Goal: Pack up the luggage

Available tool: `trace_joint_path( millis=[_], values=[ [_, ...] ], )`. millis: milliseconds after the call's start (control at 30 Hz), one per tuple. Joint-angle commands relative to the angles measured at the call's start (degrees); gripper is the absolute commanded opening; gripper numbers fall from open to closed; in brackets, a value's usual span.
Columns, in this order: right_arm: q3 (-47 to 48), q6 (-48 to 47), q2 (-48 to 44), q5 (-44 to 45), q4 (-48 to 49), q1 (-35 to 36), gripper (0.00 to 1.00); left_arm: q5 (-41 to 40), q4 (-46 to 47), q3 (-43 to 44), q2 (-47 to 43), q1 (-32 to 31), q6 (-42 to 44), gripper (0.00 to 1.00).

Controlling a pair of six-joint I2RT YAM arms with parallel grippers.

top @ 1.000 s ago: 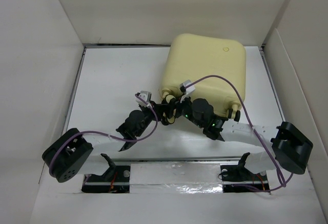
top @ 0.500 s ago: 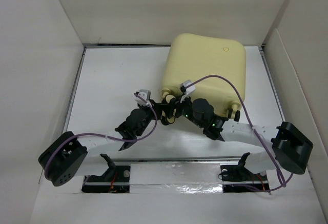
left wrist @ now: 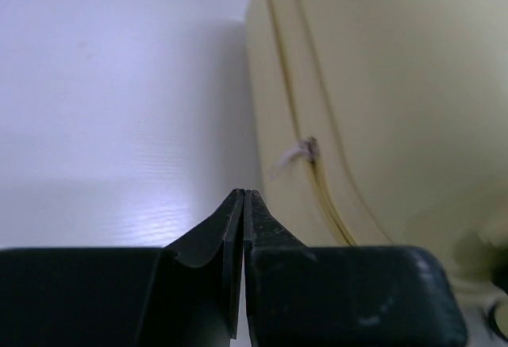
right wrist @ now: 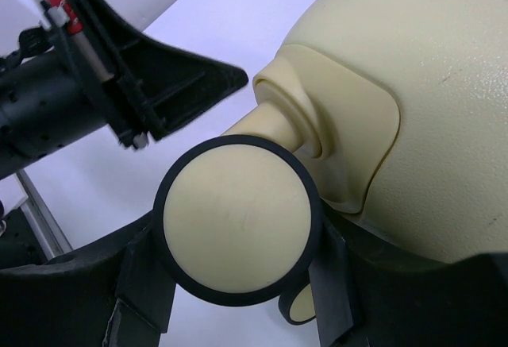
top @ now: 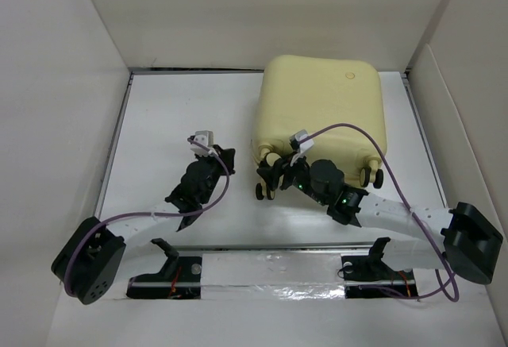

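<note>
The luggage (top: 321, 105), a pale yellow hard-shell suitcase, lies closed at the back right, its round emblem up. My right gripper (top: 274, 174) is at its near left corner. In the right wrist view the gripper (right wrist: 238, 283) is shut on a yellow-and-black wheel (right wrist: 238, 216) of the luggage, with a finger (right wrist: 333, 283) pressing each side of the rim. My left gripper (top: 228, 157) is shut and empty, a little left of the suitcase. In the left wrist view its tips (left wrist: 242, 196) point along the shell (left wrist: 381, 85), near the zipper pull (left wrist: 302, 151).
White walls stand on the left (top: 55, 125), back and right (top: 468, 125) of the white table (top: 175, 117). Another wheel (top: 371, 177) sticks out at the suitcase's near right corner. The arm bases' rail (top: 270, 271) runs along the near edge.
My left gripper has pulled back to the left, away from the suitcase. My right gripper has stayed on the near left wheel, and its elbow has swung right. The near right wheels now show.
</note>
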Motion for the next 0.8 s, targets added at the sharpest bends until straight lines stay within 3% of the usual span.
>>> trace_joint_path(
  millis=[0, 67, 200, 267, 400, 567, 767],
  values=[
    [2.87, 0.91, -2.44, -1.29, 10.00, 1.16, 0.00, 12.40, 3.26, -2.01, -2.19, -2.92, 3.42, 0.00],
    [3.40, 0.65, -2.27, -1.02, 10.09, 1.16, 0.00, 16.26, 1.67, -2.36, -1.49, -4.33, 3.79, 0.00],
    [3.93, 0.39, -2.18, -0.06, 10.09, 1.16, 0.00, 22.59, 2.01, -3.77, -0.35, -4.34, 3.88, 0.32],
    [4.28, 0.04, -2.18, 0.30, 9.57, 1.16, 0.00, 24.97, 2.01, -3.42, 0.88, -4.34, 4.58, 0.38],
    [5.07, -0.32, -1.74, 0.21, 9.04, 1.16, 0.00, 27.09, 3.06, -2.54, 2.64, -4.34, 5.28, 0.40],
    [5.07, -0.23, -1.56, -0.23, 9.30, 1.16, 0.00, 23.40, 3.86, -0.17, 5.10, -4.34, 6.34, 0.45],
    [4.90, -0.41, -1.56, -1.55, 9.48, 1.16, 0.00, 19.19, 4.12, 4.31, 8.53, -4.34, 8.88, 0.44]
  ],
)
